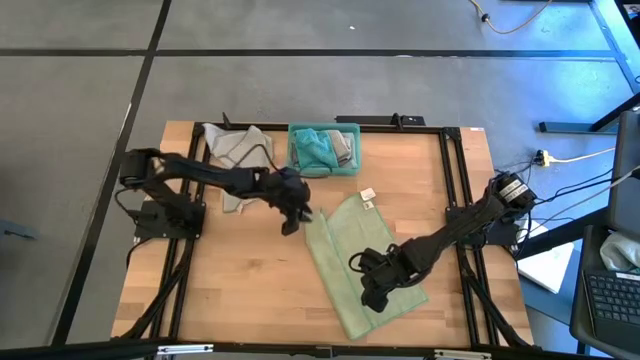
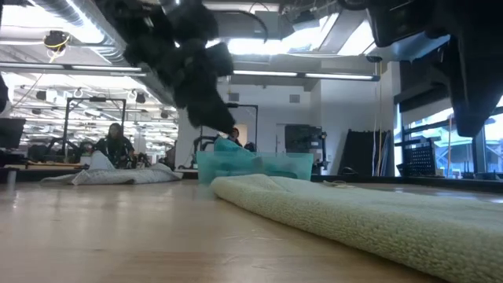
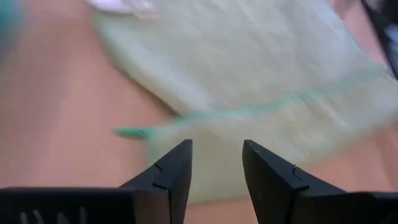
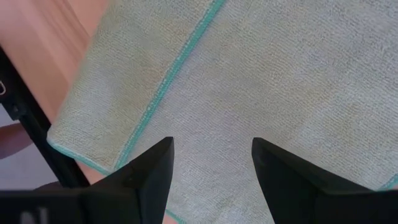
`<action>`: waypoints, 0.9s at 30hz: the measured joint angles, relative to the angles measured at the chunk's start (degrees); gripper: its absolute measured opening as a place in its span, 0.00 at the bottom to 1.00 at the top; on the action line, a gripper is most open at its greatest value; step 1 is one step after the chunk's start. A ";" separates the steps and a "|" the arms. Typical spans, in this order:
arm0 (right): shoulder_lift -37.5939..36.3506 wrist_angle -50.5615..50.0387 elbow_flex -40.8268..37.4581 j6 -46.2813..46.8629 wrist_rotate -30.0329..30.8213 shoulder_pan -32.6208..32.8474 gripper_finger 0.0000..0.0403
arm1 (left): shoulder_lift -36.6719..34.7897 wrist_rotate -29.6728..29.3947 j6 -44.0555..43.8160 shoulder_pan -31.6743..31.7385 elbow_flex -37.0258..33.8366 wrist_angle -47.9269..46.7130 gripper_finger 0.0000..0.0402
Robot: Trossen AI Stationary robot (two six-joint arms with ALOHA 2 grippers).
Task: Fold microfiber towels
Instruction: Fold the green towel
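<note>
Right of centre in the overhead frame, a pale green towel (image 1: 355,260) lies folded on the surface (image 1: 230,280), white tag (image 1: 367,197) unreadable. Left tool (image 1: 292,222) and right tool (image 1: 372,296) both stand apart above it. Behind: teal bin (image 1: 322,150), grey towel (image 1: 235,150).

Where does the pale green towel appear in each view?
High view: pale green towel, centre-right of the table, folded.
Low view: right foreground.
Left wrist view: beyond the gripper.
Right wrist view: fills the picture.
Shared landmark: its teal edge seam.
</note>
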 joint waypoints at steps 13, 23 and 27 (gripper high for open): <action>-0.02 2.04 0.00 -0.02 1.96 0.06 0.54 | 3.63 1.85 1.51 3.75 -0.07 -5.71 0.36; -0.04 2.33 0.00 -0.02 1.98 0.62 0.54 | 9.59 10.25 6.96 5.17 -0.03 -2.53 0.46; -0.04 2.31 0.00 -0.02 1.98 0.89 0.54 | 10.19 8.43 6.17 6.51 -0.05 -2.09 0.48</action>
